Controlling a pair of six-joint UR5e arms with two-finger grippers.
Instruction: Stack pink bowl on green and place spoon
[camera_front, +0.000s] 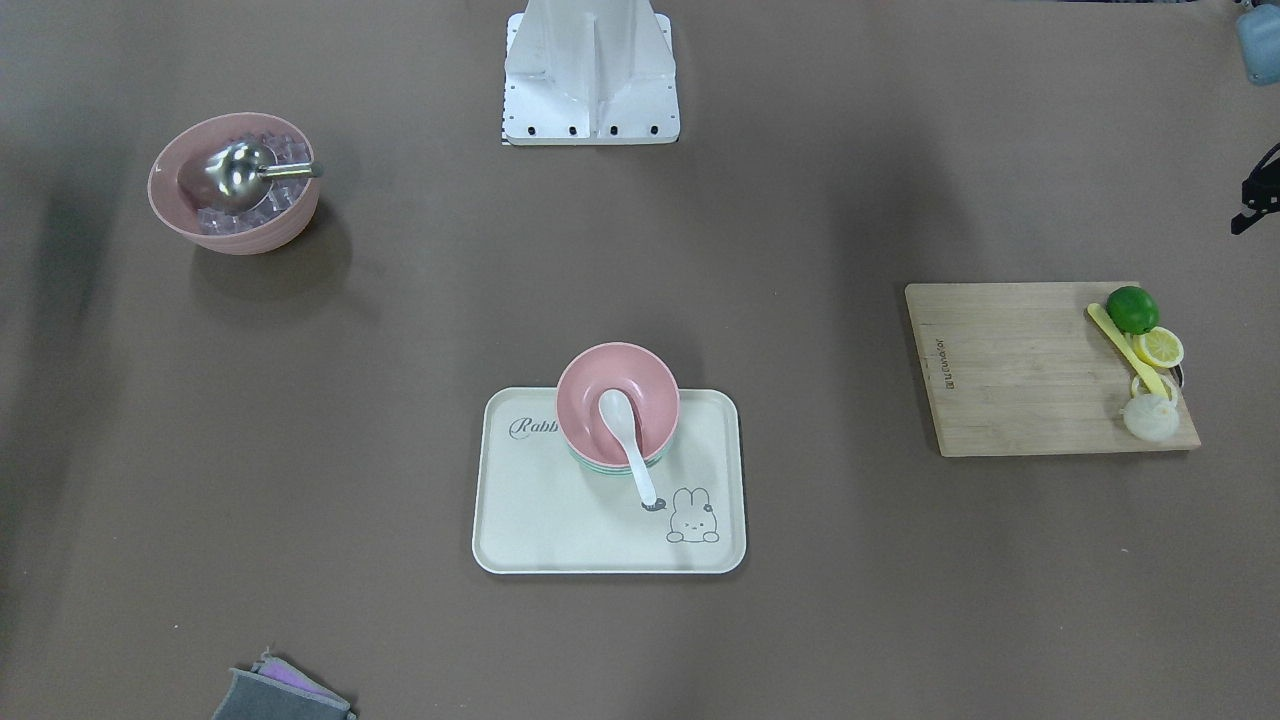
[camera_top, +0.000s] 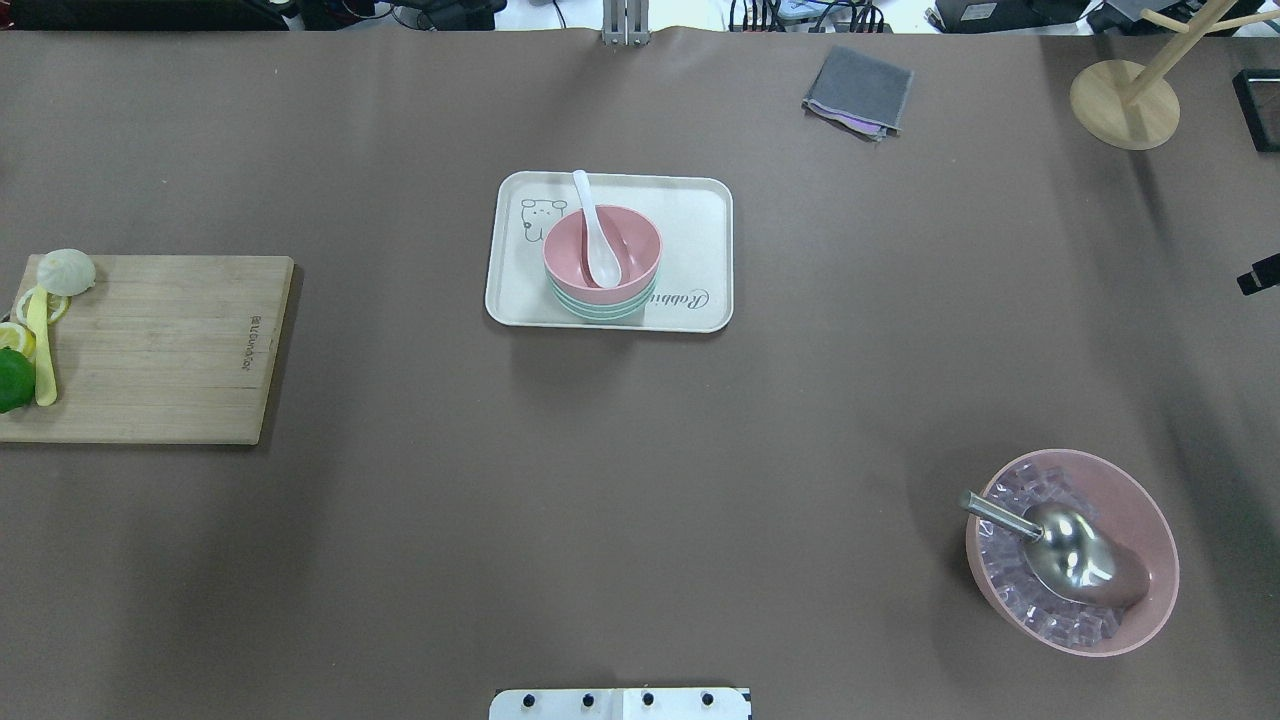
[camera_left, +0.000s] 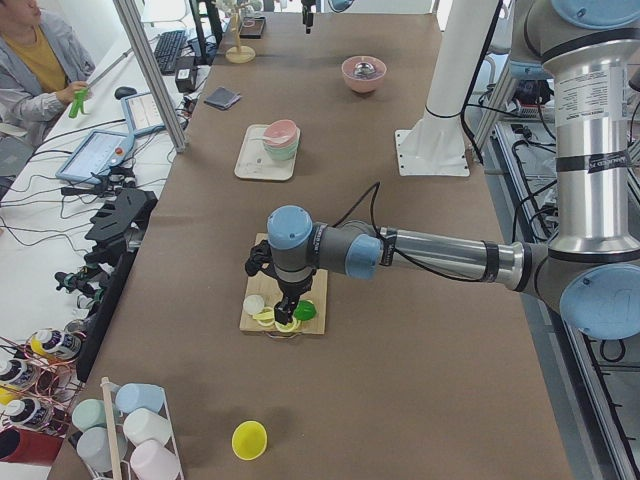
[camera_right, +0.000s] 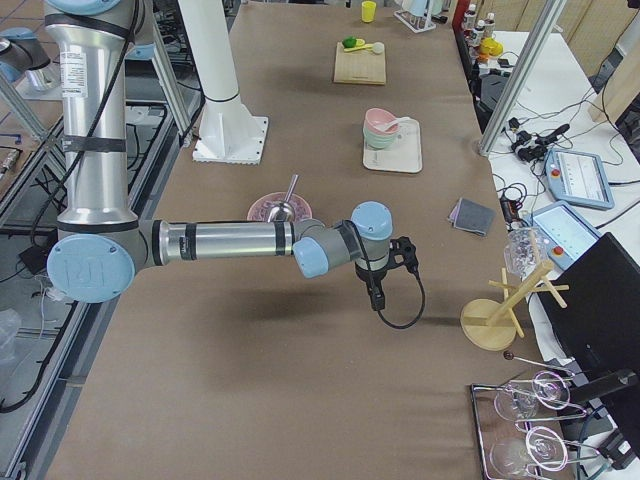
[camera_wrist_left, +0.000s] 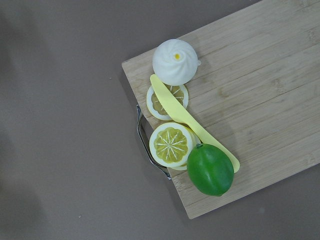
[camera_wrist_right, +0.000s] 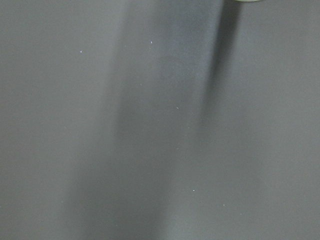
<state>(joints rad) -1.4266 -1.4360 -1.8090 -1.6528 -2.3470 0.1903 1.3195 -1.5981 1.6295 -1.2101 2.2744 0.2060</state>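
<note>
pink bowl (camera_front: 618, 400) on green bowl (camera_top: 600, 306), spoon (camera_front: 625, 430) inside | risk: overhanging handle levers out if tray (camera_front: 560, 530) jolted | left pincer (camera_left: 286, 306), right pincer (camera_right: 377, 297): can't tell opening

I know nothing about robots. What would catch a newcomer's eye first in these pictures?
Mid-table, a pink bowl sits stacked on a green bowl on a cream rabbit tray, with a white spoon resting in it. Toward one corner stands a larger pink bowl of clear ice cubes with a metal scoop. At the other end, a wooden cutting board carries a bright green lime and lemon slices.
</note>
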